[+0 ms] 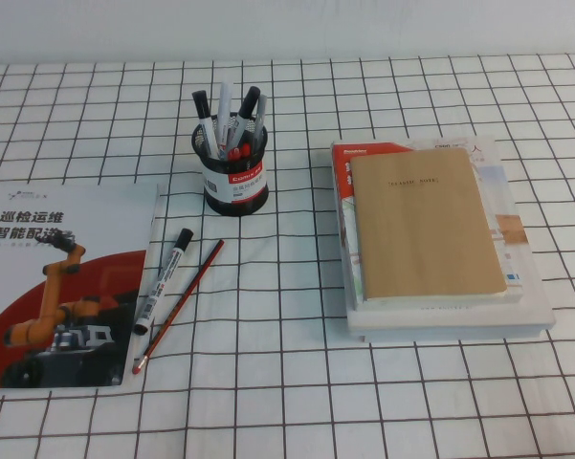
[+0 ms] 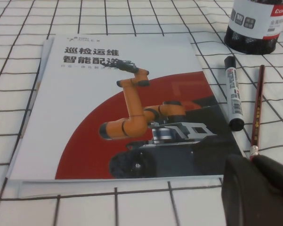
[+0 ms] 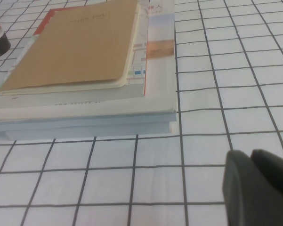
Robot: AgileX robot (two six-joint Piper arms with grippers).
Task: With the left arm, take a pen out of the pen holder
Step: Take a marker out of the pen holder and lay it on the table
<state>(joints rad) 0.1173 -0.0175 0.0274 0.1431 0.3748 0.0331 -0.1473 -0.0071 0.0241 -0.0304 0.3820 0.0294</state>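
Observation:
A black mesh pen holder [image 1: 236, 177] stands on the checked cloth with several pens and markers [image 1: 232, 120] upright in it. In front of it a black-capped marker [image 1: 163, 280] and a red pencil [image 1: 180, 304] lie side by side on the cloth. Only a dark tip of my left arm shows in the high view. My left gripper [image 2: 251, 162] is shut and empty, back at the near left, well short of the pencil [image 2: 257, 110] and far short of the holder [image 2: 259, 28]. My right gripper [image 3: 251, 155] is shut and empty, over bare cloth in front of the books.
A brochure [image 1: 57, 287] with an orange robot arm printed on it lies flat on the left, beside the marker [image 2: 234, 92]. On the right sits a stack of books [image 1: 431, 229] topped by a tan notebook [image 3: 80, 56].

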